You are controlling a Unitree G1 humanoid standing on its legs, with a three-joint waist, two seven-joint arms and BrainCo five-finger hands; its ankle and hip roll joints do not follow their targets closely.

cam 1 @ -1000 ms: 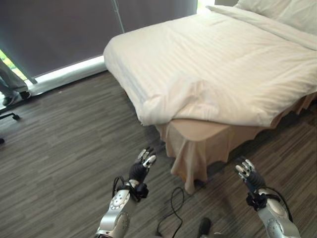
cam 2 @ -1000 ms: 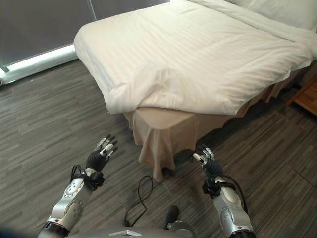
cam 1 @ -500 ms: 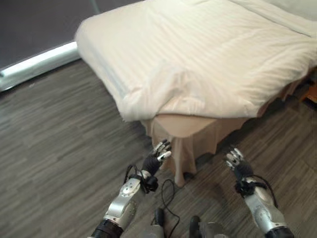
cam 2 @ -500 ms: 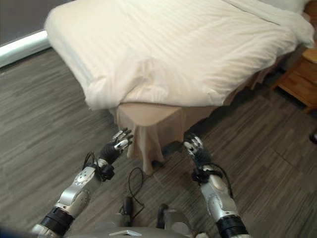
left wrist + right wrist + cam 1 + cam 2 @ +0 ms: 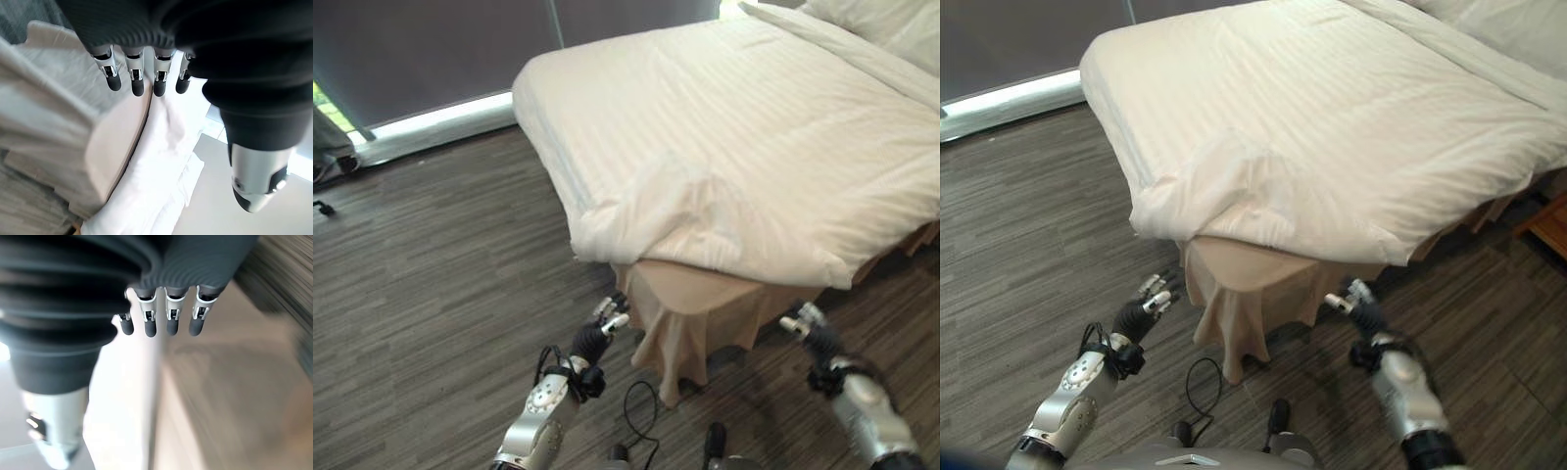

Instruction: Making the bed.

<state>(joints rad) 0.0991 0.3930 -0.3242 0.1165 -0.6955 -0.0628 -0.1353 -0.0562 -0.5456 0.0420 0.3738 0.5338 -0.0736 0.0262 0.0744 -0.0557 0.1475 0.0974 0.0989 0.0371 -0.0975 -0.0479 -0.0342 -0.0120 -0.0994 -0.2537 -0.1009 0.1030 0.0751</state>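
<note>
A white striped duvet (image 5: 754,147) lies spread nearly flat over the bed, with the pillows (image 5: 881,24) at the head, so most of the bed-making appears done. What is left sits at the near foot corner: there the duvet corner (image 5: 646,211) is bunched and folded back on itself, baring the beige bed skirt (image 5: 690,313) that drapes down to the dark wood-look floor (image 5: 440,284).

The robot stands at that corner with both arms raised toward it. Its left hand (image 5: 599,331) hovers just beside the bed skirt below the rumpled corner, fingers (image 5: 134,81) straight and loose, holding nothing and apart from the cloth. Its right hand (image 5: 806,326) hangs near the skirt on the other side of the corner, below the duvet's overhanging edge; its fingers (image 5: 168,318) are likewise extended and empty. Neither hand touches the bedding yet.

By the look of it, the next job is to take hold of the folded corner and pull it down and square. A person's legs (image 5: 328,147) stand by the window at the far left.
</note>
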